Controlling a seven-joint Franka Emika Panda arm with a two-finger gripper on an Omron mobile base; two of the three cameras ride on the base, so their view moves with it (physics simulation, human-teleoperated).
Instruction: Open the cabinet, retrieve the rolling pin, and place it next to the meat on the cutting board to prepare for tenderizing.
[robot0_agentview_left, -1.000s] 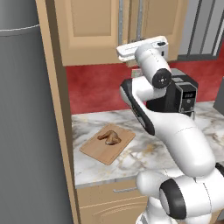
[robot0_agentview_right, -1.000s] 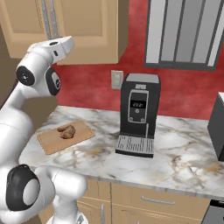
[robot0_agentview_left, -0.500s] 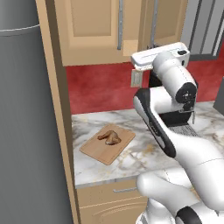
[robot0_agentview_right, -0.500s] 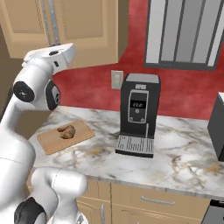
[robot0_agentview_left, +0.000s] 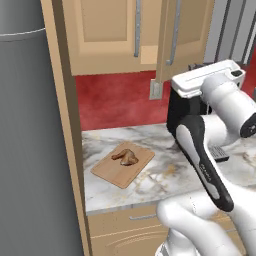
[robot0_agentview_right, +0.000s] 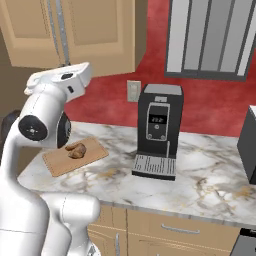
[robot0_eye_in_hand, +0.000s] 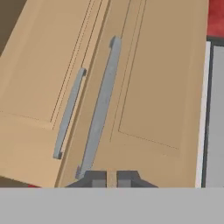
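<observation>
1. Since the earlier frames my arm has swung right and pulled back from the cabinet (robot0_agentview_left: 135, 35), and its right-hand door (robot0_agentview_left: 172, 37) has come a little ajar.
2. My gripper (robot0_eye_in_hand: 111, 178) has its fingers drawn together with nothing between them, just beside the bottom of the long silver handle (robot0_eye_in_hand: 99, 109).
3. I judge the risk: without a hold on the handle, the door stays barely open.
4. The arm is raised, hand level, pointing at the doors.
5. The meat (robot0_agentview_left: 126, 157) lies on the cutting board (robot0_agentview_left: 107, 172); the rolling pin is presumably in the cabinet.
</observation>
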